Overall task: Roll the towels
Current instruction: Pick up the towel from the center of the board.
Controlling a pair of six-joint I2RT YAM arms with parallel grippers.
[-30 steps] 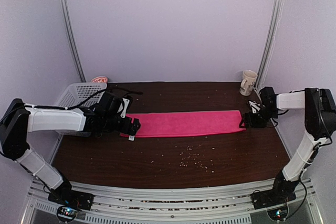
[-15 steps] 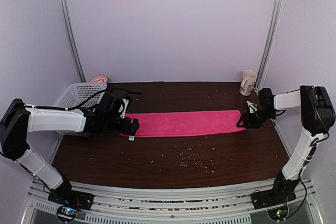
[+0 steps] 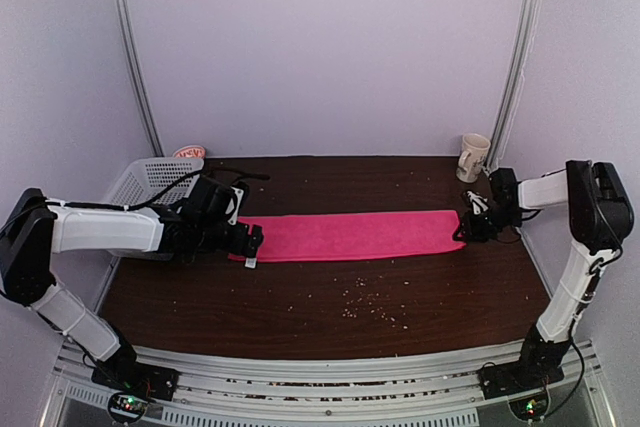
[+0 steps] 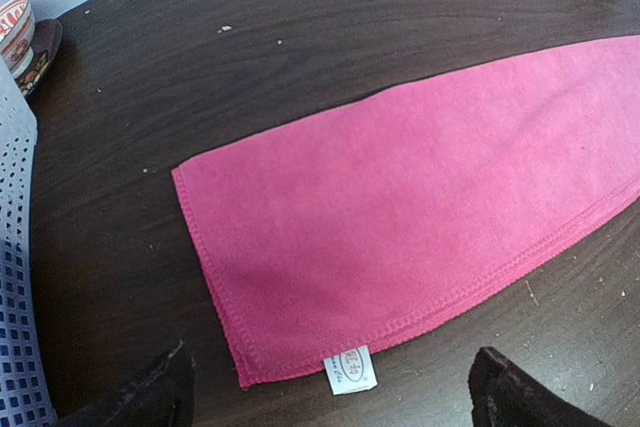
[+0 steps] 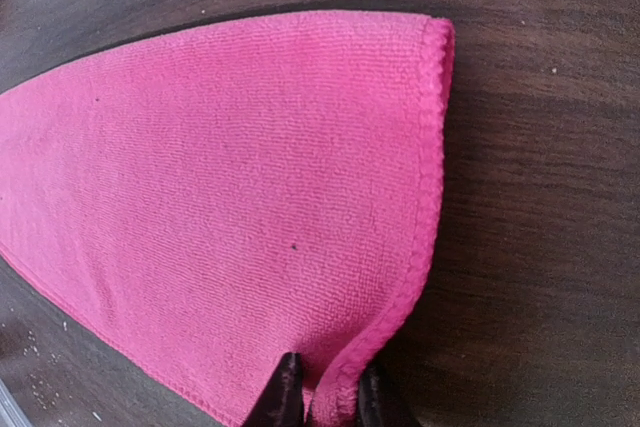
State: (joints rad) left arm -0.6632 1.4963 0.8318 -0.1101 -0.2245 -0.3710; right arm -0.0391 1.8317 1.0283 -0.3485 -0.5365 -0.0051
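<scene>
Only a sliver of hem at the pink towel's [image 3: 350, 235] 3 o'clock end is pinched by the right fingers [image 5: 283, 395], so it's easily lost. The left fingers [image 4: 505, 395] are splayed, empty.

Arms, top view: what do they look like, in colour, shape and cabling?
The left arm and right arm match: white tubular links between bulky black joints. The left claw and right claw are black, with dark tapered fingers. A black cable loops off the left wrist. Small lights glow at the black bases.
</scene>
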